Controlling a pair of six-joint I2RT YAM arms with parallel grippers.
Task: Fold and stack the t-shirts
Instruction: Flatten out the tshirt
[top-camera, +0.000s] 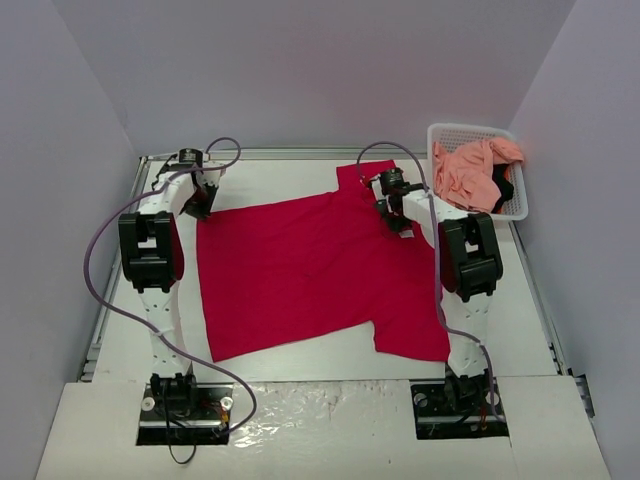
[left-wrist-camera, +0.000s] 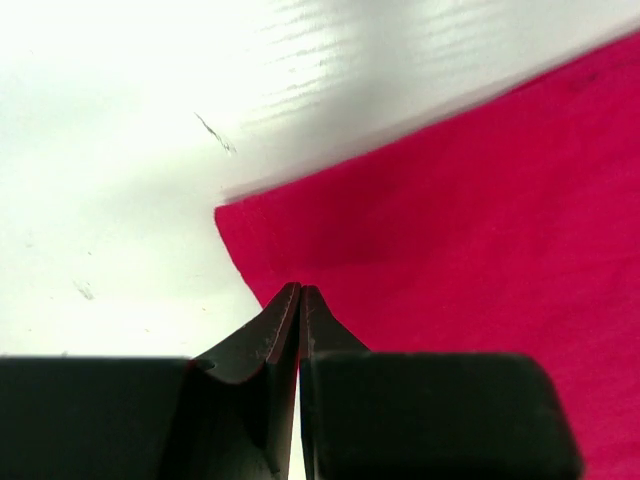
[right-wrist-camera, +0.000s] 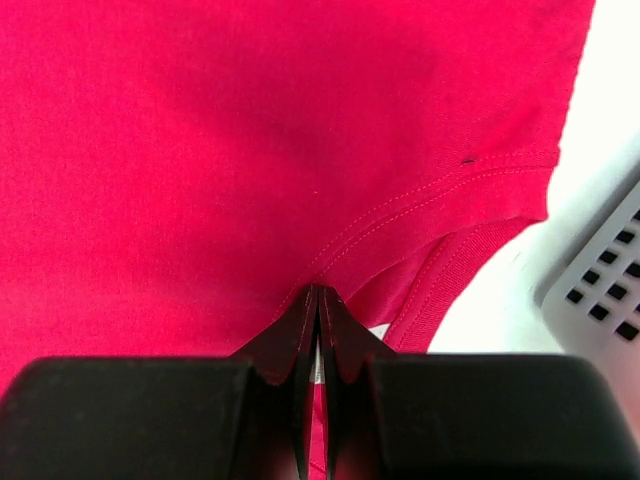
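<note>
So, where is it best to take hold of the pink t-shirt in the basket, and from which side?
Grip the pink t-shirt at the bunched fold rising near the far right corner of the basket, coming straight down from above. The lattice walls close off every side, and the cloth lies crumpled, so probably only a raised fold offers something to close on.

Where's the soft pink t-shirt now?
In the top view, the salmon pink cloth t-shirt lies bunched in the white plastic lattice basket at the far right corner of the table, right of the crimson red t-shirt.
</note>
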